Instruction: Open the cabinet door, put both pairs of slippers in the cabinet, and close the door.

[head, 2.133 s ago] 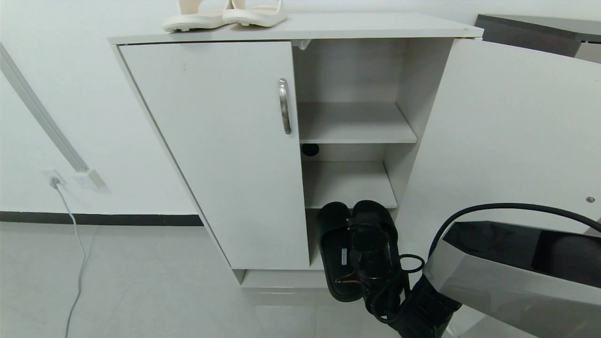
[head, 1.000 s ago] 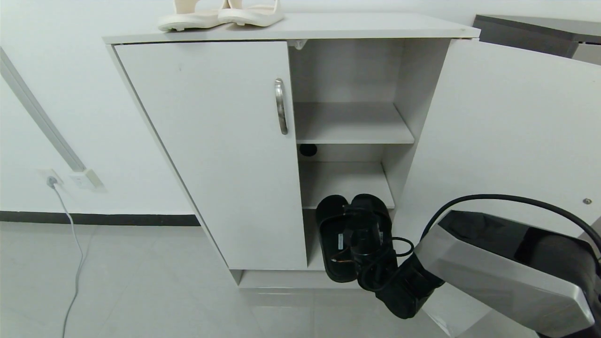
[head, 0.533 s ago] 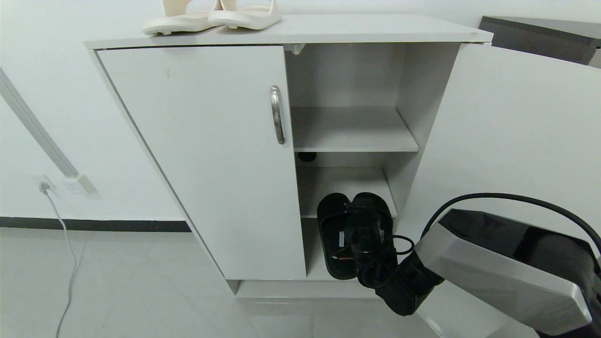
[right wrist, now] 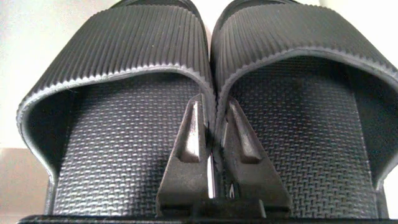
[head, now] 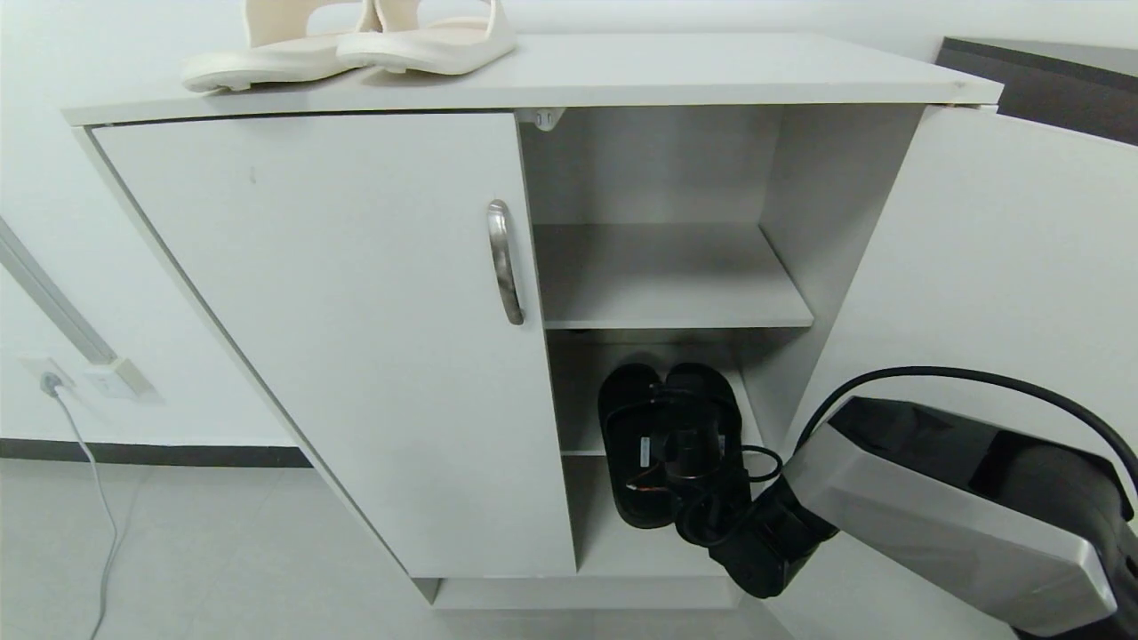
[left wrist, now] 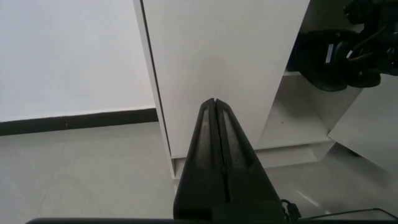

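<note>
A white cabinet [head: 711, 76] stands with its right door [head: 996, 267] swung open and its left door [head: 338, 311] closed. The pair of black slippers [head: 662, 444] hangs side by side, toes up, in the lower part of the open half. My right gripper [head: 692, 480] is shut on their inner edges; in the right wrist view its fingers [right wrist: 193, 140] pinch the two adjoining straps of the black slippers [right wrist: 124, 124]. A cream pair of slippers [head: 356, 49] lies on the cabinet top. My left gripper [left wrist: 213, 124] is shut and empty, low above the floor before the closed door.
The upper shelf [head: 667, 276] is bare. The closed door carries a metal handle [head: 504, 262]. A wall socket with a cable [head: 49, 384] sits at the left, and dark furniture [head: 1049, 80] stands behind the open door. Grey floor [left wrist: 93, 168] lies before the cabinet.
The head camera has come closer to the cabinet. The right gripper has carried the black slippers from over the cabinet's front base farther into the lower opening.
</note>
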Motion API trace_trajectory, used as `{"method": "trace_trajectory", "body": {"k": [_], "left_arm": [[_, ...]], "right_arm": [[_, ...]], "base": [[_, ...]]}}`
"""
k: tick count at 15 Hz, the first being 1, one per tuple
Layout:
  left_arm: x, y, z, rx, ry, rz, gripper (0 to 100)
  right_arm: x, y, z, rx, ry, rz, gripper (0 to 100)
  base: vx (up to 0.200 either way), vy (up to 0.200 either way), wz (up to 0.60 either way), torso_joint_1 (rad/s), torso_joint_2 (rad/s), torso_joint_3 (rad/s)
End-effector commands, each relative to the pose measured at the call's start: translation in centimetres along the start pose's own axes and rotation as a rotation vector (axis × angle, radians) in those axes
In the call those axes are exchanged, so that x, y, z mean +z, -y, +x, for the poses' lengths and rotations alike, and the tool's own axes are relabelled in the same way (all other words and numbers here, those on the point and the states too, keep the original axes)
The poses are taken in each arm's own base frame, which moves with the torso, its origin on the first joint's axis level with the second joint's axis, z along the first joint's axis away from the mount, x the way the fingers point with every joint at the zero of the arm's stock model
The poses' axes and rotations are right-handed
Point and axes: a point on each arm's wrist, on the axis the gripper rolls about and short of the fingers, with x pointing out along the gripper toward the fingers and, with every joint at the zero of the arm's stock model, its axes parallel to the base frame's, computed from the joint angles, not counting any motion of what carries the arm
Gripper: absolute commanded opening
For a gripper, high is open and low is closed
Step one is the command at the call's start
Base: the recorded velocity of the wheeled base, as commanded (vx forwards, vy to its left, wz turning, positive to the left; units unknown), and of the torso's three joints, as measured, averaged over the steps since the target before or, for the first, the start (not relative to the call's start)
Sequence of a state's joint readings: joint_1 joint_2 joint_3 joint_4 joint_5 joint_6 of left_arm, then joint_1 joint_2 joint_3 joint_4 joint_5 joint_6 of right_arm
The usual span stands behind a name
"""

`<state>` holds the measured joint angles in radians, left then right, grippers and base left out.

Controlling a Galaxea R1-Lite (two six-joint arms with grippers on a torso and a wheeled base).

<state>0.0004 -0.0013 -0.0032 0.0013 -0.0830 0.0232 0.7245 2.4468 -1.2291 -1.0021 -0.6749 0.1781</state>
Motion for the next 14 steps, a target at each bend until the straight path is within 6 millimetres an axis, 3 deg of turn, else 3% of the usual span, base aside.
{"method": "trace_trajectory", "body": {"k": [1, 14], "left_arm": [[0.0, 0.0, 0.0, 0.001, -0.002, 0.0, 0], [0.0, 0.0, 0.0, 0.003, -0.002, 0.0, 0]], "right_arm": [[-0.2, -0.3, 1.1, -0.004, 0.013, 0.011, 0], [1.2, -0.8, 7.8, -0.055, -0.008, 0.011, 0]], "base": [[0.0, 0.0, 0.0, 0.0, 0.0, 0.0], [0.0, 0.0, 0.0, 0.0, 0.0, 0.0]]}}
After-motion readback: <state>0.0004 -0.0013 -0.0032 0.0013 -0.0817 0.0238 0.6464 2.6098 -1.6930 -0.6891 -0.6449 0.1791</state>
